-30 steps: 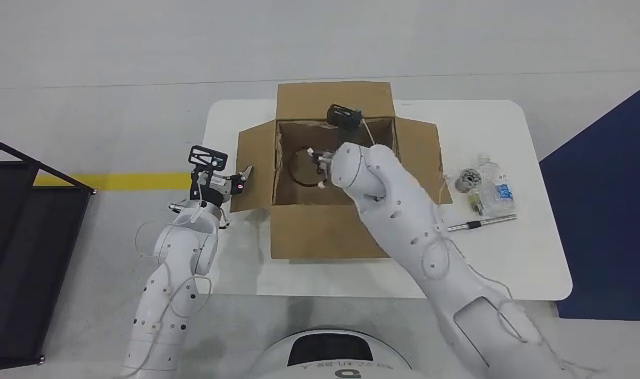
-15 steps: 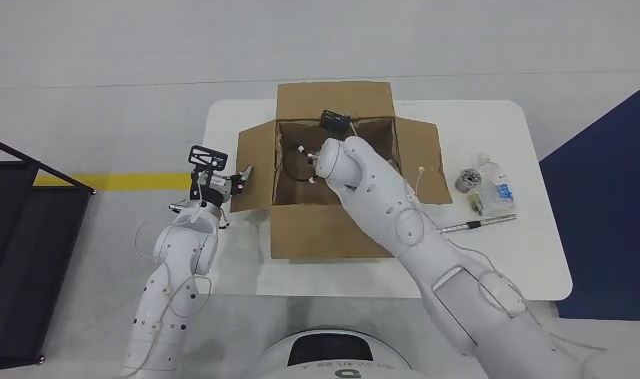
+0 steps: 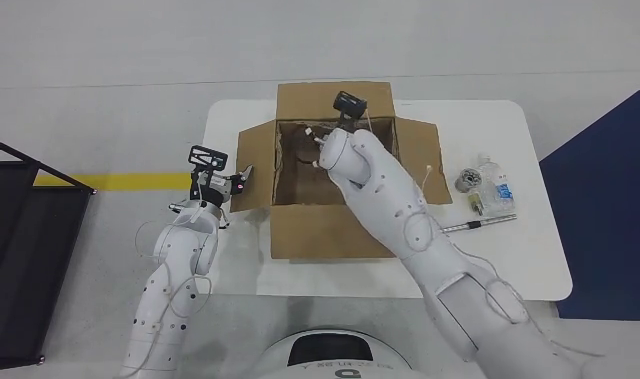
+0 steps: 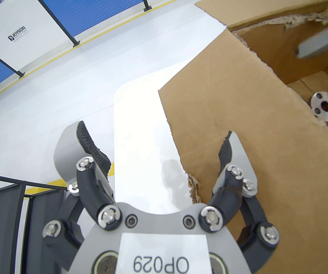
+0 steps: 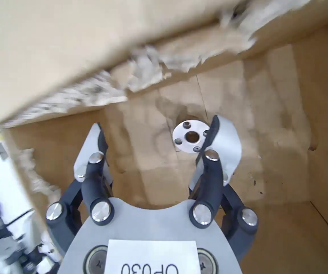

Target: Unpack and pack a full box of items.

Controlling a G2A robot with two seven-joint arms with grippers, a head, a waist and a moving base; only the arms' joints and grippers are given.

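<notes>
Cardboard box (image 3: 305,234) sits open at the middle of the white table (image 3: 520,259), all four flaps folded outward. Torn paper fringe runs along the flap folds. Inside, a round metal flange (image 5: 191,136) with a centre bore and a ring of small holes lies flat on the box floor; it also shows past the left flap in the left wrist view (image 4: 325,106).

Right arm reaches into the box from 6 o'clock, wrist above the opening toward the 12 o'clock wall. Right gripper (image 5: 156,124) hangs inside the box above the floor, fingers spread, nothing between them. One fingertip (image 5: 214,124) overlaps the flange's rim in the wrist view; whether it touches cannot be told.

Left gripper (image 3: 240,182) is outside the box at its 9 o'clock side, just beside the edge of the left flap. Its fingers (image 4: 89,146) are spread wide and empty, with table top and flap edge between them (image 4: 155,129).

At 3 o'clock from the box, apart from it, three things lie on the table: a second small metal disc (image 3: 465,179), a clear plastic bottle (image 3: 492,186) touching or just beside that disc, and a long metal rod-like tool nearer the 6 o'clock edge.

On the floor: a black rack (image 3: 20,259) at 9 o'clock from the table, a yellow line (image 3: 120,181) leading to the table's left end, a dark blue panel (image 3: 600,209) at 3 o'clock.
</notes>
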